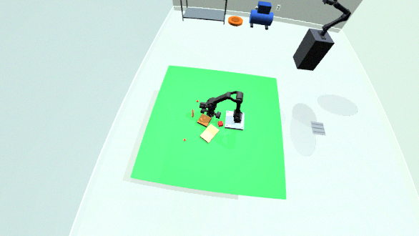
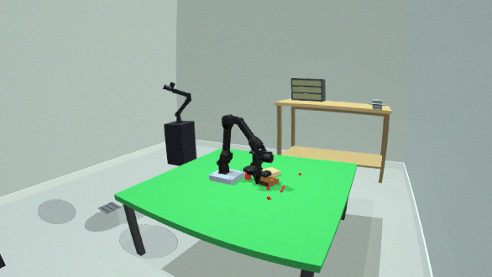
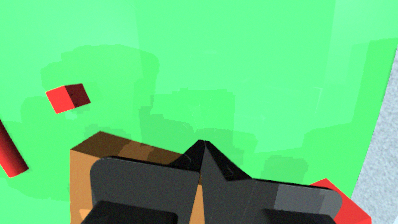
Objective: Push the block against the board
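The brown square block [image 1: 204, 120] [image 2: 270, 181] [image 3: 79, 180] lies flat on the green table, partly under my hand in the wrist view. The pale wooden board [image 1: 209, 134] [image 2: 273, 172] lies flat beside it, turned at an angle to it in the top view. Their near corners are close; I cannot tell whether they touch. The board is not in the wrist view. My gripper [image 1: 212, 116] [image 2: 257, 181] [image 3: 202, 145] is shut and empty. Its fingertips are low, beside the block's edge; contact is not clear.
A red cube [image 1: 220, 124] [image 2: 248, 176] [image 3: 350, 204] stands between the block and the arm's grey base plate [image 1: 230, 126] [image 2: 231, 180]. A red stick [image 1: 193, 113] [image 2: 282, 189] [image 3: 11, 152] and small red pieces [image 1: 197, 101] [image 2: 269, 197] [image 3: 67, 98] lie on the block's other side.
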You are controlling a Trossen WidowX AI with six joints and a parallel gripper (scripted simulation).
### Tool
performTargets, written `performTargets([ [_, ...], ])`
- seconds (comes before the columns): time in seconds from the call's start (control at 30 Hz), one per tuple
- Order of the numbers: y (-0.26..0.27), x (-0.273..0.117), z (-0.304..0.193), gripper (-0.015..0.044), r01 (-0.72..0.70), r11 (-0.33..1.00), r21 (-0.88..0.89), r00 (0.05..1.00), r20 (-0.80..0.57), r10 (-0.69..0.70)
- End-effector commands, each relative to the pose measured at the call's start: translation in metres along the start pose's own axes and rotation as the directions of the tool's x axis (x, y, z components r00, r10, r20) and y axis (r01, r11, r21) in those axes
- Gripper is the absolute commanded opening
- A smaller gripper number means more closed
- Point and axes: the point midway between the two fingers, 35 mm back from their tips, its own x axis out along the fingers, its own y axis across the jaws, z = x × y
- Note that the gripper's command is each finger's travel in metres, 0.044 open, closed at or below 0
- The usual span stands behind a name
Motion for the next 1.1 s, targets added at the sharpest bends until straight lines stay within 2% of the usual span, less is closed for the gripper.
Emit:
performTargets([
  [0.0,0.000,0.000,-0.003,0.0000,0.002,1.000,0.002,1.000,-0.001,-0.002],
  [0.43,0.002,0.000,-0.010,0.0000,0.002,1.000,0.002,1.000,-0.002,-0.002],
  [1.07,0.003,0.000,0.020,0.0000,0.001,1.000,0.002,1.000,0.000,-0.001],
])
